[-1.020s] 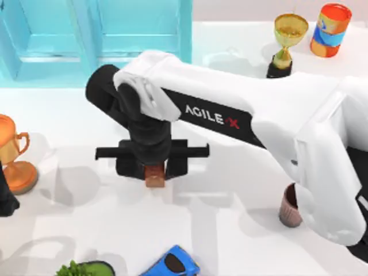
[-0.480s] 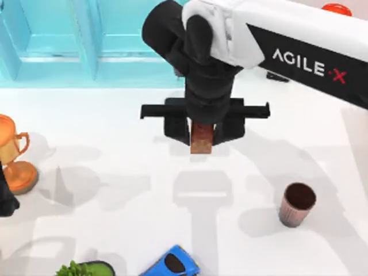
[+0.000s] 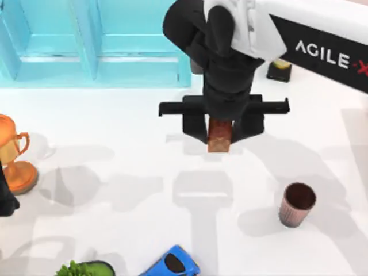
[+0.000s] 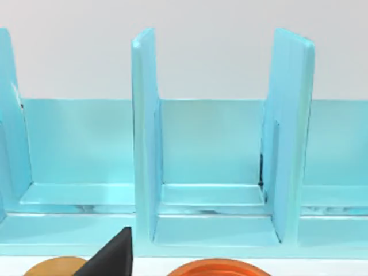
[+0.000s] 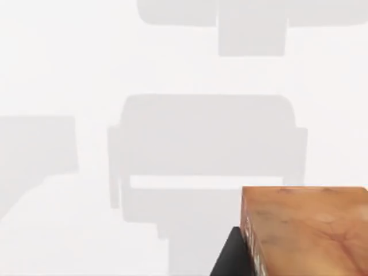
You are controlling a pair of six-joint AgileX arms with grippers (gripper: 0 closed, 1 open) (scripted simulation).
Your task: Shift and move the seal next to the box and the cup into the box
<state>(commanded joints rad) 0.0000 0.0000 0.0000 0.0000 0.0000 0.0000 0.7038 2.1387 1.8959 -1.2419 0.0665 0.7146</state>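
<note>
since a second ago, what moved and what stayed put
The right hand, shut on the seal, carried it off the table toward the top view's right, closer to the blue box. The cup and orange trophy stayed put. The left arm stayed parked at the table's left edge.

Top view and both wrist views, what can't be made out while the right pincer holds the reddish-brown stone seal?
- Reddish-brown stone seal: its upper part is hidden by the right pincer in the top view; the right wrist view's edge cuts it off.
- Gold trophy on a black base: its cup is covered by the right arm in the top view.
- Orange trophy: cut by the top view's left edge.
- Turquoise box: its far side is cut by the top edge.
</note>
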